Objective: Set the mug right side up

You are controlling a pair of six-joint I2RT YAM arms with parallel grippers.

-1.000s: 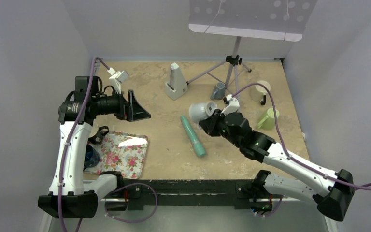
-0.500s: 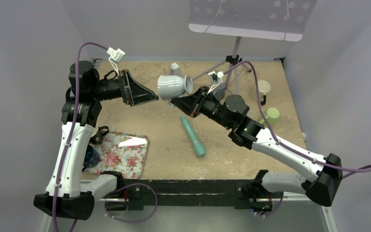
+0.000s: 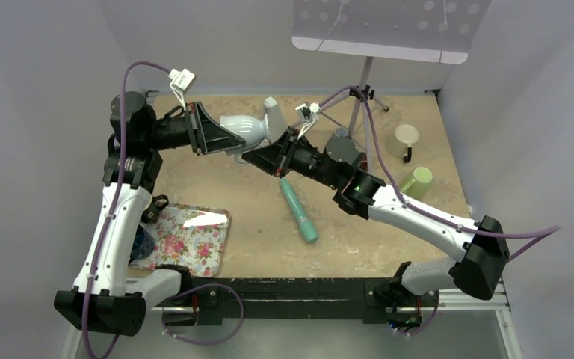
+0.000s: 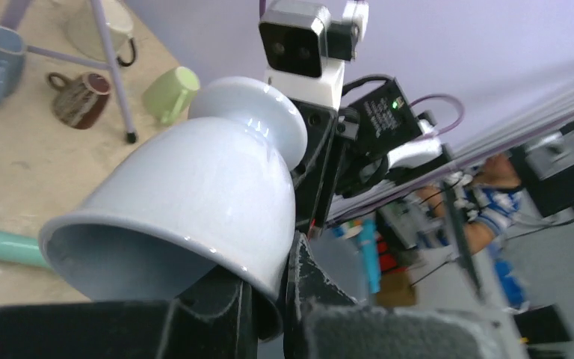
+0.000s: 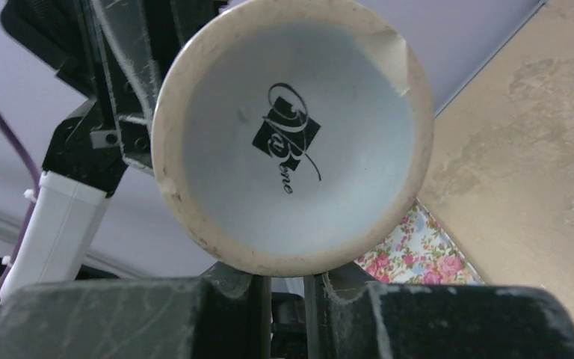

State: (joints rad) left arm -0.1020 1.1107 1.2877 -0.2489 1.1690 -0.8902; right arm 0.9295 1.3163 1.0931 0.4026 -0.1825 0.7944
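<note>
The white glazed footed mug hangs sideways above the surface. The left tool pinches its rim and the right tool pinches its handle. If one releases too early, the mug may slip and fall.

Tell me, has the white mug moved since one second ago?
Yes. In the top view the white mug went from the right of the grey metronome to its left.

Over the table, the mug lies between the left gripper and the right gripper to its right.
</note>
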